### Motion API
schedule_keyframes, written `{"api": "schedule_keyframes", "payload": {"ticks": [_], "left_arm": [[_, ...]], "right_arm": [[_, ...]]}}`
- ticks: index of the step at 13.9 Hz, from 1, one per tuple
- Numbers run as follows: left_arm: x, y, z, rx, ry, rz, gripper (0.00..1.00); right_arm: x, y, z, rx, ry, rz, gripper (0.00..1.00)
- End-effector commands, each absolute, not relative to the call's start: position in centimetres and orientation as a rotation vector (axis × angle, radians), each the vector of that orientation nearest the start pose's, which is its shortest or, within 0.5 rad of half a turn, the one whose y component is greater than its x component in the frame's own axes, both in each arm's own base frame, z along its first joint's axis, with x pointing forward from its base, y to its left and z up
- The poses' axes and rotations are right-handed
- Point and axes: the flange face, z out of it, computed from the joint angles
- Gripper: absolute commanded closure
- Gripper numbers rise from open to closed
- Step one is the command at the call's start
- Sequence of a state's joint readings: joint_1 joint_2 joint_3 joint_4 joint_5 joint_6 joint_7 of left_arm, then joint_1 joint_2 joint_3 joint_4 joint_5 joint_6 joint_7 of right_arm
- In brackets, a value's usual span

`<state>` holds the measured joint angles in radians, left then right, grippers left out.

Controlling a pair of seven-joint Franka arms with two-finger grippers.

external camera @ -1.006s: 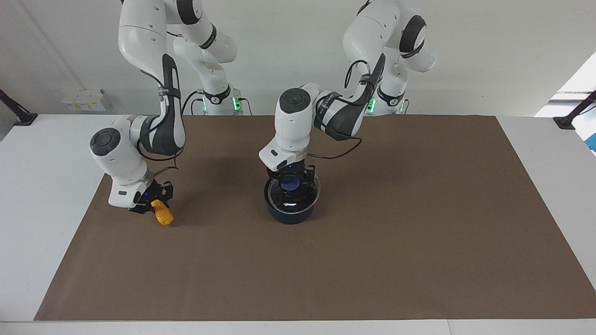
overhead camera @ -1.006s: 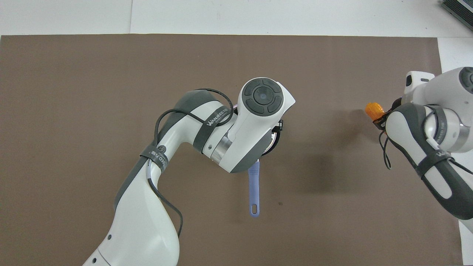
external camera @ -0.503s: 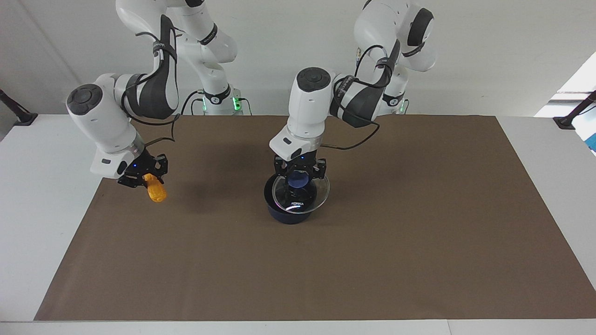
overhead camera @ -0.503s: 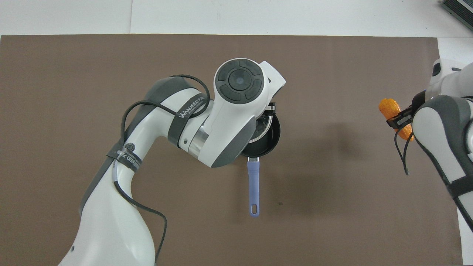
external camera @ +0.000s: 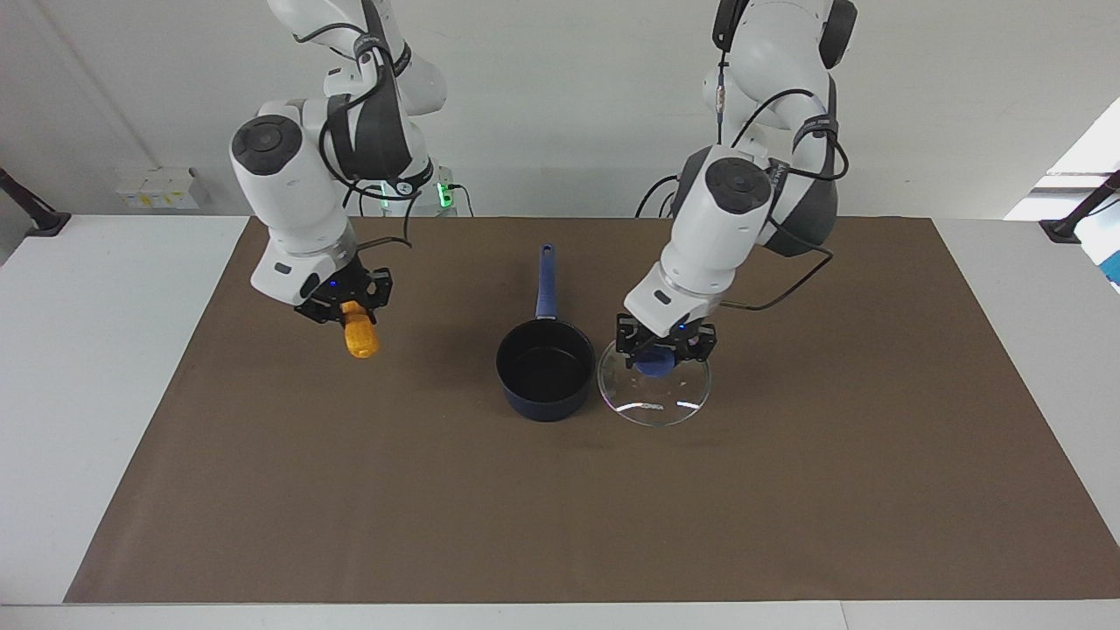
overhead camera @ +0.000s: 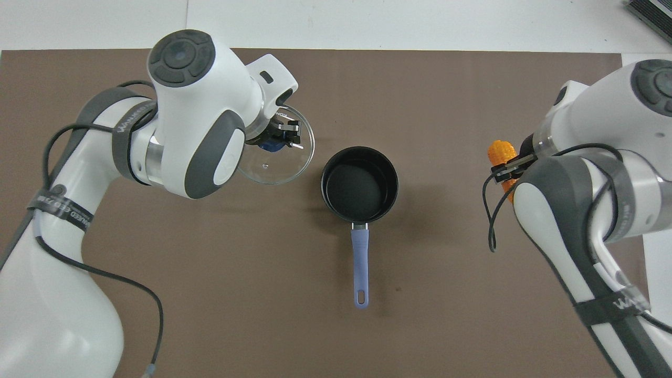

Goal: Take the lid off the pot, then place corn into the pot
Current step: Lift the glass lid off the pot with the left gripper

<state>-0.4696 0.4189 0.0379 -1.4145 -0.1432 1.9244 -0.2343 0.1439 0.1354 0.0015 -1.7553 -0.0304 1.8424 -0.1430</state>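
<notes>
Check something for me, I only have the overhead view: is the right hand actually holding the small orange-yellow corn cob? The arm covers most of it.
Observer: Yes. The right hand is shut on the middle of the small orange-yellow corn cob; the cob sticks out on both sides of the fingers, up over the brown mat.
Operator: Left hand on the knob?
Observer: Shut on the blue knob of the round clear glass lid; the lid hangs tilted under it.
Operator: Lid set down?
Observer: No. Its low edge is well above the base of the dark blue saucepan, beside it.
</notes>
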Motion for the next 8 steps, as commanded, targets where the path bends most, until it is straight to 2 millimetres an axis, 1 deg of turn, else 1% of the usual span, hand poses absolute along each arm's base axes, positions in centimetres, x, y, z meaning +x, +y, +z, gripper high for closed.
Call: {"api": "schedule_keyframes", "payload": {"ticks": [1,2,3,5,7,8], "left_arm": [[62.1,-25.5,47.2,-3.329,0.362,-0.085,1.00],[62.4,-23.3,46.8,-3.347,0.388,-0.087,1.00],[62.5,-21.3,46.0,-3.360,0.407,-0.110,1.00],[61.8,-18.0,45.1,-3.367,0.518,-0.145,1.00],[60.8,-14.8,43.8,-3.388,0.526,-0.115,1.00],[59.9,-13.4,43.2,-3.382,0.570,-0.115,1.00]], "right_arm": [[59.1,13.3,48.3,-3.158,-0.314,0.038,1.00],[59.0,15.7,48.5,-3.156,-0.272,0.015,1.00],[59.1,17.3,48.7,-3.149,-0.233,0.000,1.00],[59.9,20.5,48.4,-3.113,-0.167,-0.002,1.00],[60.0,25.1,47.1,-3.105,-0.093,0.015,1.00],[60.1,27.5,46.4,-3.107,-0.055,0.018,1.00]]}}
